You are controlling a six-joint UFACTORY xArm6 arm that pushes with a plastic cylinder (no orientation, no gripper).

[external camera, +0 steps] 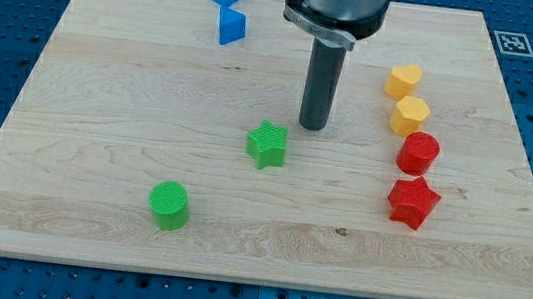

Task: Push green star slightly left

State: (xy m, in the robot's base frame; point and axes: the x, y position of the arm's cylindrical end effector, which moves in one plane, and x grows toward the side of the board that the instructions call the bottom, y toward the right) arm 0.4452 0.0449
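Your green star (267, 145) sits near the middle of the wooden board (101, 101), a little toward the view's bottom, lying flat with nothing touching it. My tip (312, 127) stands just beside it, up and to the view's right, with a thin strip of bare wood showing between them, so no contact yet. That placement looks sensible for the job: you want the star moved toward the view's left, so the rod needs to be on its right side. It seems a touch far up the view, though, and may need to come level with the star first, or the push could send it down and left. There are no jaws here to open or shut, only a plain dark rod.

Further out, a green cylinder (170, 205) lies down and left of the star, well apart. Two blue blocks (227, 6) sit close together near the view's top. At the right, two yellow blocks (407, 98) and, below them, a red cylinder (418, 153) and red star (412, 202) form a column.

The arm is cut off by the top edge, and the shapes of the blue and yellow blocks are hard to make out
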